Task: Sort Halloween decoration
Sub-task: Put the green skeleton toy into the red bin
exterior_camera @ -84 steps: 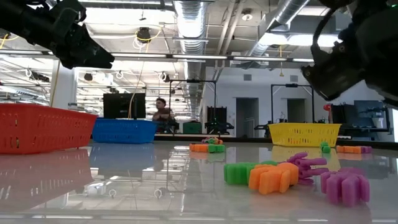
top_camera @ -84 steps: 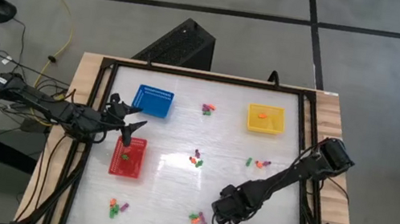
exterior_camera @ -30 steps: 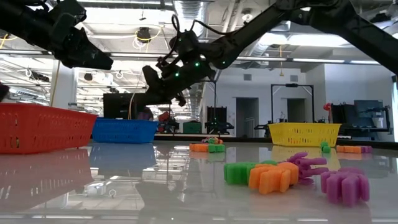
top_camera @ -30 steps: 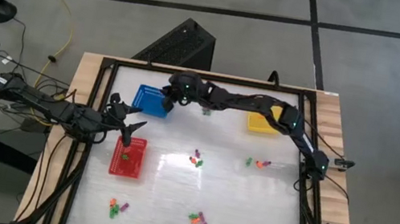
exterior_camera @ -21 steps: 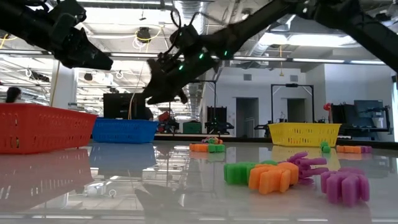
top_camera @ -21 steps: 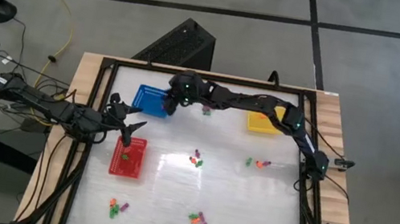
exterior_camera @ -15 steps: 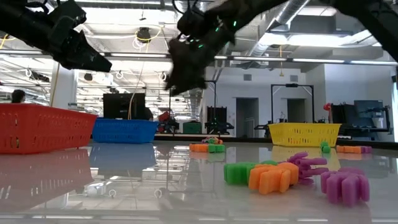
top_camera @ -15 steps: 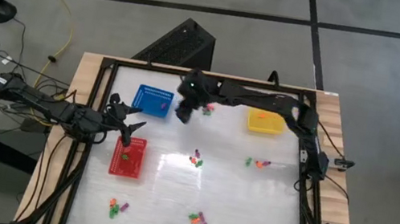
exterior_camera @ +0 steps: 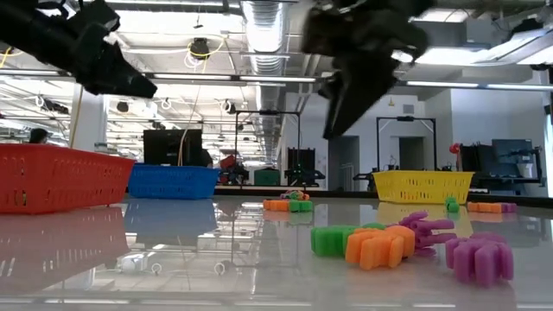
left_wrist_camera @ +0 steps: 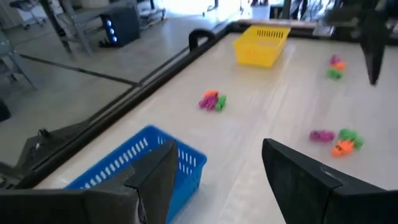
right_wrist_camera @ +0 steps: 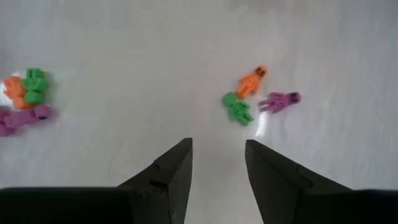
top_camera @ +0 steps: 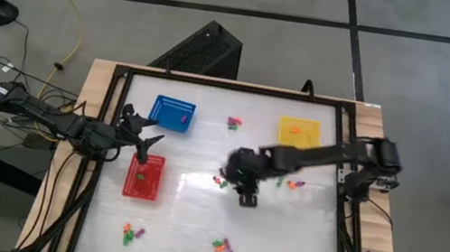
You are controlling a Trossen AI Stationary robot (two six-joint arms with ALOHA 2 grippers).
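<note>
Table (top_camera: 191,221): white top, smooth, glossy; mirrors baskets and ceiling lights in low view. Edge strips pale bare wood, framed by dark matt rails. Blue basket (top_camera: 173,115), red basket (top_camera: 144,177), yellow basket (top_camera: 300,133): plastic mesh, slightly shiny. Trinkets (exterior_camera: 406,244): moulded plastic, matt, soft-edged, in orange, green, purple. Right gripper (right_wrist_camera: 214,163) and left gripper (left_wrist_camera: 214,171): black, matt, hard plastic look.

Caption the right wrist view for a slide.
Open right gripper above the table, facing a cluster of orange, green and purple trinkets.
</note>
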